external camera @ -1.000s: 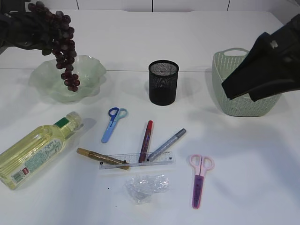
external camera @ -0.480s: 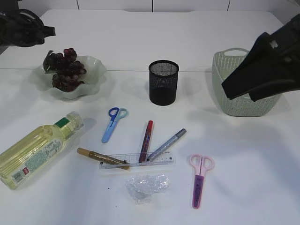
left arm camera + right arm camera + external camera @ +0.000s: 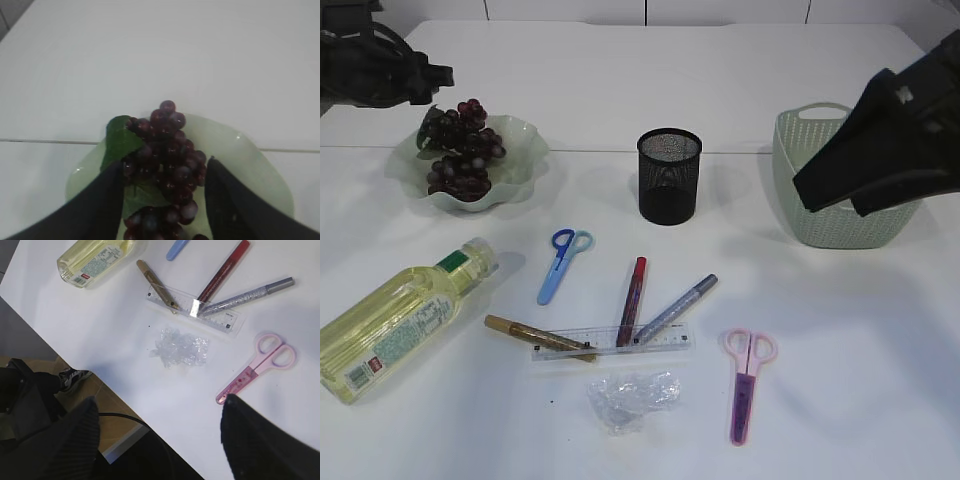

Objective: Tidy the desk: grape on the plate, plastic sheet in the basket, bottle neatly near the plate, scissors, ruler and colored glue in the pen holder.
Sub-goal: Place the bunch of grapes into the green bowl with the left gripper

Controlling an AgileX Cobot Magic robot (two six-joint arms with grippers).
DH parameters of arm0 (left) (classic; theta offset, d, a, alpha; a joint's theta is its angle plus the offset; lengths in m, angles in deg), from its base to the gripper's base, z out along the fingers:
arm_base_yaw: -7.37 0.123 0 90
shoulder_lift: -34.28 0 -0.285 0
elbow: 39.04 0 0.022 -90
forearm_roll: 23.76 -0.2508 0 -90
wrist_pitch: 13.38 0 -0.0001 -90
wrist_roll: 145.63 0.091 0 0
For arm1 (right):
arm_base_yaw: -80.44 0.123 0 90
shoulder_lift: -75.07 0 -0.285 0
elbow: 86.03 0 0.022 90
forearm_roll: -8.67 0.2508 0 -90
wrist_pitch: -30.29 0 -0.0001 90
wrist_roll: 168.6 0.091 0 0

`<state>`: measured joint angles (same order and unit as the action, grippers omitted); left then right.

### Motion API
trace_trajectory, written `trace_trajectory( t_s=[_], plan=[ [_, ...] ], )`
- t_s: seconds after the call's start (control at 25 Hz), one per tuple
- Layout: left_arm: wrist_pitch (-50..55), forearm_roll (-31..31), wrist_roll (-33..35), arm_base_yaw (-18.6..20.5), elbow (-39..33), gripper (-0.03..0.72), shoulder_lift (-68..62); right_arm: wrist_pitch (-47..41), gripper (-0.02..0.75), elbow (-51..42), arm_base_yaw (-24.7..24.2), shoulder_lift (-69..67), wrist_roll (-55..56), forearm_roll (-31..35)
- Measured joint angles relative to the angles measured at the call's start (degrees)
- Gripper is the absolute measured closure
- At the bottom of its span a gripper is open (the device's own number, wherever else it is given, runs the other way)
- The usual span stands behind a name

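A dark grape bunch with a green leaf lies in the pale green plate. My left gripper hovers open just above it, its fingers on either side of the bunch without touching it. High over the table's right side, my right gripper is open and empty. The yellow bottle lies on its side. Blue scissors, pink scissors, a clear ruler, the coloured glue pens and a crumpled plastic sheet lie on the table.
The black mesh pen holder stands at centre back and the green basket at back right, partly behind my right arm. The ruler rests across the glue pens. The table's near edge and the floor show in the right wrist view.
The grape bunch hung from my left gripper above the plate; it now lies in the plate, and the gripper has opened. The right arm has not moved.
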<state>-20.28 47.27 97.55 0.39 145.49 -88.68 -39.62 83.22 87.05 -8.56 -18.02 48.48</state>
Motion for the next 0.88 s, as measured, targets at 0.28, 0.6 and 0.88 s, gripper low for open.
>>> trace_trajectory(
  t_s=[0.28,0.6,0.88],
  plan=[
    [12.3,-8.5,0.5,0.0,0.0,0.304,0.8,0.0,0.154,0.0,0.0,0.0,0.0,0.0],
    [27.0,-25.2,-2.6,0.0,0.0,0.325,4.1,0.0,0.154,0.0,0.0,0.0,-0.1,0.0],
    [43.1,-45.6,-25.9,0.0,0.0,0.329,6.5,0.0,0.154,0.0,0.0,0.0,-0.2,0.0]
  ],
)
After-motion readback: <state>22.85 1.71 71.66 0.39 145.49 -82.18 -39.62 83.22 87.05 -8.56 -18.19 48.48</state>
